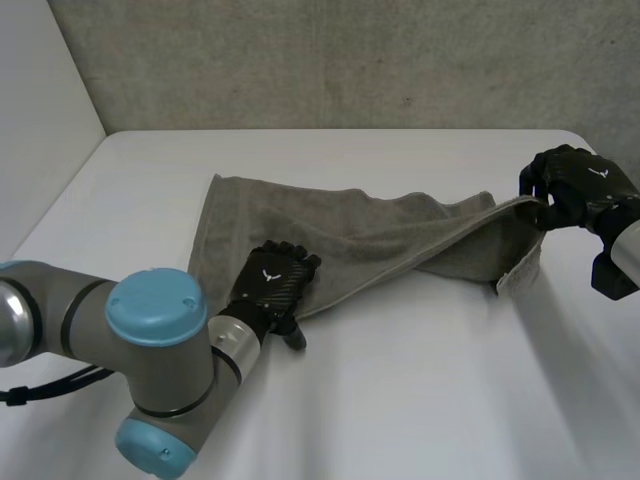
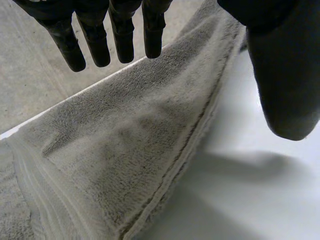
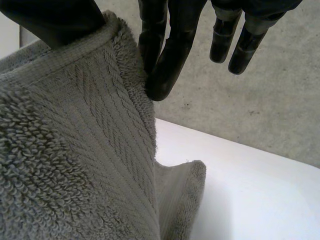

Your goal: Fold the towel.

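Across the white desk [image 1: 420, 400], head view: one grey terry towel [image 1: 380, 230], its long axis running 9 to 3 o'clock and its 3 o'clock end lifted. At 7 o'clock the left hand [image 1: 270, 280] lies on the near edge; at 3 o'clock the right hand [image 1: 575, 185] holds the raised end.

Left wrist view: fingers [image 2: 95, 45] straight and relaxed over the looped pile.

Right wrist view: thumb and fingers [image 3: 167, 65] pinch the ribbed hem.

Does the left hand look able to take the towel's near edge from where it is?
Probably yes: the left hand lies open on the towel at its near edge, with nothing between them.
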`<state>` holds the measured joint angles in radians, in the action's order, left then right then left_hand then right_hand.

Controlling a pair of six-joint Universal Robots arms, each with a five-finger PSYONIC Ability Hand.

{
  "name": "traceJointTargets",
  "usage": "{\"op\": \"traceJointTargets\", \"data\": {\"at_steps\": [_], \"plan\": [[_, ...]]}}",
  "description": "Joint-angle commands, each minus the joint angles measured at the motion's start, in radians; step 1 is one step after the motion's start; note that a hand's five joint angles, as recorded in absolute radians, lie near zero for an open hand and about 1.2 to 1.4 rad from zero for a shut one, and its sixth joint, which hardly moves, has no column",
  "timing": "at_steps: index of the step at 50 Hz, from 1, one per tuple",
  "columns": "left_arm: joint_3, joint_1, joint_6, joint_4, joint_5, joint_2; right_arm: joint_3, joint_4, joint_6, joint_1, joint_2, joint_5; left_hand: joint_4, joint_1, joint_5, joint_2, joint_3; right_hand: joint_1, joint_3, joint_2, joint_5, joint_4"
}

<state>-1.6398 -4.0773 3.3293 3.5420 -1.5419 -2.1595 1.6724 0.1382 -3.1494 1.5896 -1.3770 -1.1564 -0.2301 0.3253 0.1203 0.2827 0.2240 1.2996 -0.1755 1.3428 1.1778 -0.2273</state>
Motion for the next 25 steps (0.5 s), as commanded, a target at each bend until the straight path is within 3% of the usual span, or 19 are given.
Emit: {"op": "traceJointTargets", "data": {"at_steps": [1, 13, 21, 25], "plan": [[0.043, 0.001, -0.051, 0.000, -0.004, -0.052, -0.019, -0.020, -0.009, 0.001, 0.018, 0.000, 0.056, 0.056, 0.086, 0.098, -0.049, 0.097, 0.001, 0.053, 0.044, 0.053], [0.150, 0.014, -0.079, 0.000, -0.083, -0.161, -0.026, -0.023, -0.020, 0.003, 0.018, -0.017, 0.056, 0.299, 0.329, 0.342, -0.049, 0.097, 0.001, 0.053, 0.044, 0.053], [0.155, -0.003, -0.076, -0.008, -0.103, -0.146, -0.028, -0.023, -0.018, -0.002, 0.018, -0.017, 0.056, 0.674, 0.705, 0.717, -0.049, 0.097, 0.001, 0.053, 0.044, 0.053], [0.141, -0.025, -0.070, -0.029, -0.103, -0.115, -0.031, -0.025, -0.018, -0.011, 0.018, -0.014, 0.056, 0.690, 0.720, 0.732, -0.049, 0.097, 0.001, 0.053, 0.044, 0.053]]}}
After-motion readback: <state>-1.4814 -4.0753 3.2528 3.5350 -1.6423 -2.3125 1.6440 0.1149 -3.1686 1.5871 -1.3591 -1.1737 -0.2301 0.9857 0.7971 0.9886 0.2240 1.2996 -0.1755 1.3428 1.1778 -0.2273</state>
